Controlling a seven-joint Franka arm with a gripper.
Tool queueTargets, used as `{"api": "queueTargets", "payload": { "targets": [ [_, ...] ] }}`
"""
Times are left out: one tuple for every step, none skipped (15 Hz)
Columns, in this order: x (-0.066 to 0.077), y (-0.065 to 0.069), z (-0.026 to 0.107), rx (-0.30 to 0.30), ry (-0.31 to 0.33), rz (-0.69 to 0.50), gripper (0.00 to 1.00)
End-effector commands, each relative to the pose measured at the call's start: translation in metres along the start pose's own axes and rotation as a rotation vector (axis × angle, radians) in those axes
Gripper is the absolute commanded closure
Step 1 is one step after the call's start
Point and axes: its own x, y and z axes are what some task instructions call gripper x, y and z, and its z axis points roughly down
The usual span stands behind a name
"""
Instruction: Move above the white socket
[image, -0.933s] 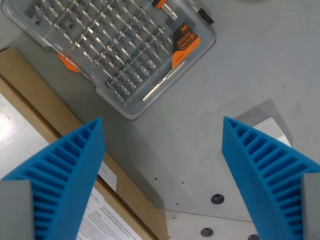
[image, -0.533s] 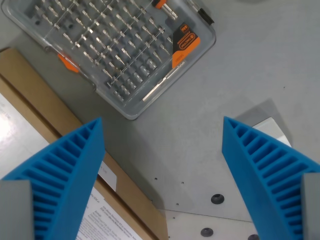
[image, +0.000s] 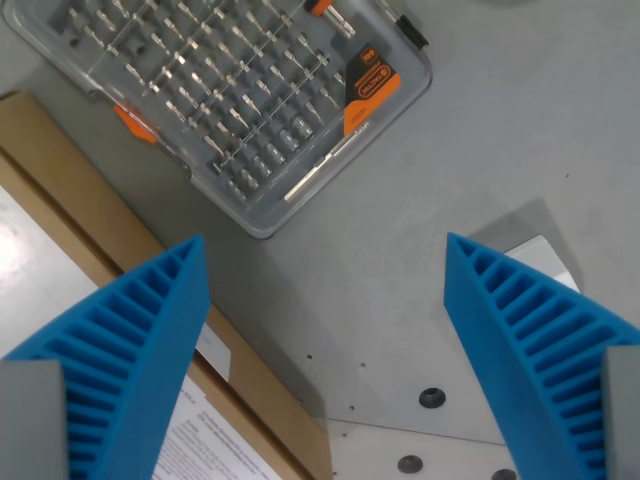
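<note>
My gripper (image: 325, 242) is open, its two blue ribbed fingers (image: 150, 330) spread wide over the grey table with nothing between them. No white socket shows plainly in the wrist view. A pale, flat piece (image: 540, 258) peeks out behind the finger at the wrist view's right; I cannot tell what it is. Under the gap lies bare grey surface.
A clear plastic case of screwdriver bits (image: 240, 95) with orange labels lies at the top. A brown cardboard box (image: 90, 215) with a white paper label runs along the wrist view's left. A light plate with bolt holes (image: 432, 398) sits at the bottom.
The whole scene has slid a few pixels up and to the left, so the camera has moved slightly. The fingers stay spread as before.
</note>
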Motion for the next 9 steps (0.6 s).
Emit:
{"api": "queueTargets", "payload": {
  "targets": [
    [-0.005,0.007,0.003,0.004,0.025,-0.073,0.0],
    [-0.007,0.009,0.004,0.005,0.03,-0.085,0.0],
    [-0.008,0.01,0.005,0.005,0.036,-0.098,0.0],
    [-0.01,0.012,0.006,0.005,0.043,-0.109,0.0],
    [-0.012,0.014,0.007,0.005,0.051,-0.121,0.0],
    [-0.013,0.016,0.009,0.005,0.057,-0.133,0.0],
    [-0.015,0.018,0.01,0.005,0.064,-0.147,0.0],
    [-0.017,0.02,0.012,0.004,0.071,-0.16,0.0],
    [-0.019,0.022,0.014,0.003,0.079,-0.175,0.0]
  ]
}}
